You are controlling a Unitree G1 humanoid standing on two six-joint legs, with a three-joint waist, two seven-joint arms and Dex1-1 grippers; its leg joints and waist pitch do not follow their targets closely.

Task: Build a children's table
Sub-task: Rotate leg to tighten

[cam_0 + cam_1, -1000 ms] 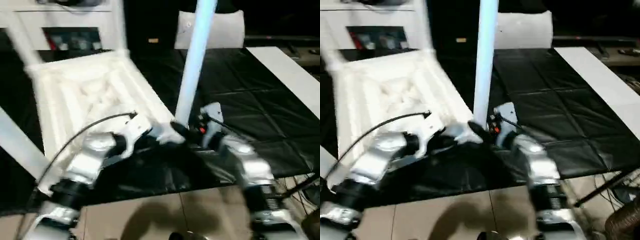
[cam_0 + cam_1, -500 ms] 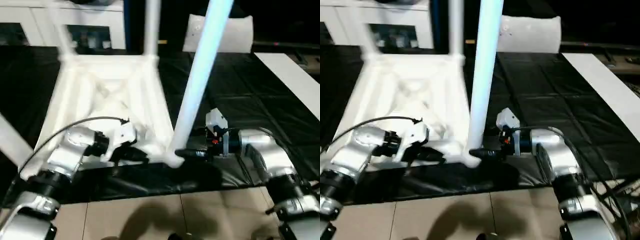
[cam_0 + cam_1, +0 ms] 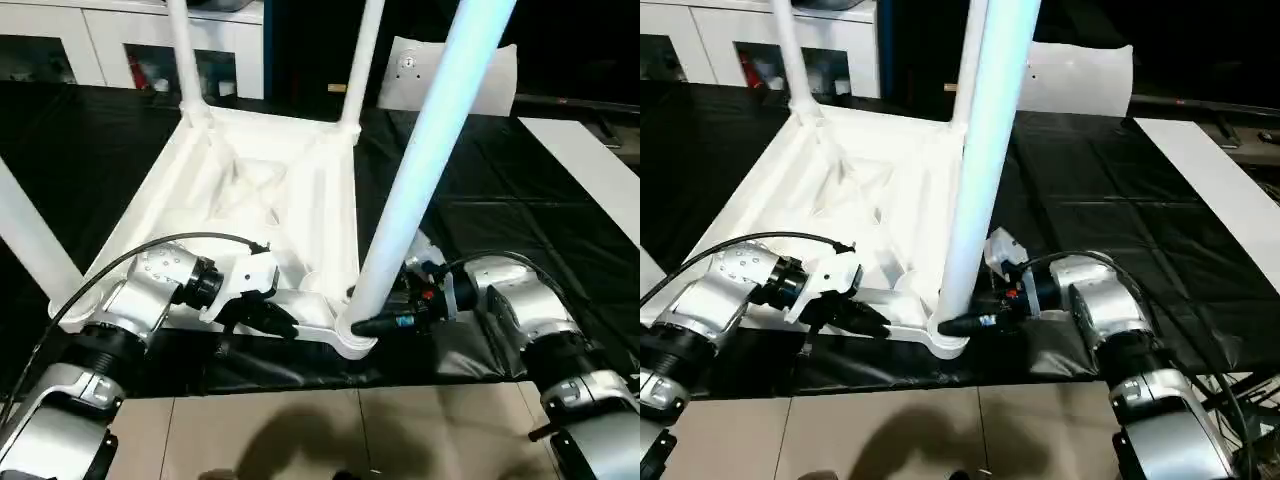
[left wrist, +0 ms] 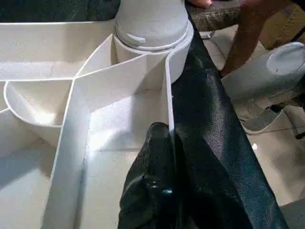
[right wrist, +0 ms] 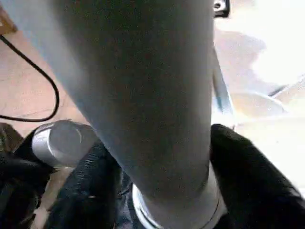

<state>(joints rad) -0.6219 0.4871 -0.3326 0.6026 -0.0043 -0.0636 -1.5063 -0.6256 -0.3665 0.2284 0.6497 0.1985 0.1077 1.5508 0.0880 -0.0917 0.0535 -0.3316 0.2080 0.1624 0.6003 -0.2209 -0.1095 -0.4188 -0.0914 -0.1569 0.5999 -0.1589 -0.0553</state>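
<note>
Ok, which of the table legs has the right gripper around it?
The nearest leg, standing in the tabletop's near right corner socket. The right gripper straddles its base; the other legs stand untouched.

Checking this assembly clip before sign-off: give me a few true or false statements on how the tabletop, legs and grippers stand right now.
1. The tabletop lies ribbed side up. True.
2. The right gripper has its fingers around the base of the near leg. True.
3. The left gripper is wide open above the tabletop. False: it is shut on the tabletop's near rim.
4. No legs stand in the far corners. False: two far legs stand upright there.
</note>
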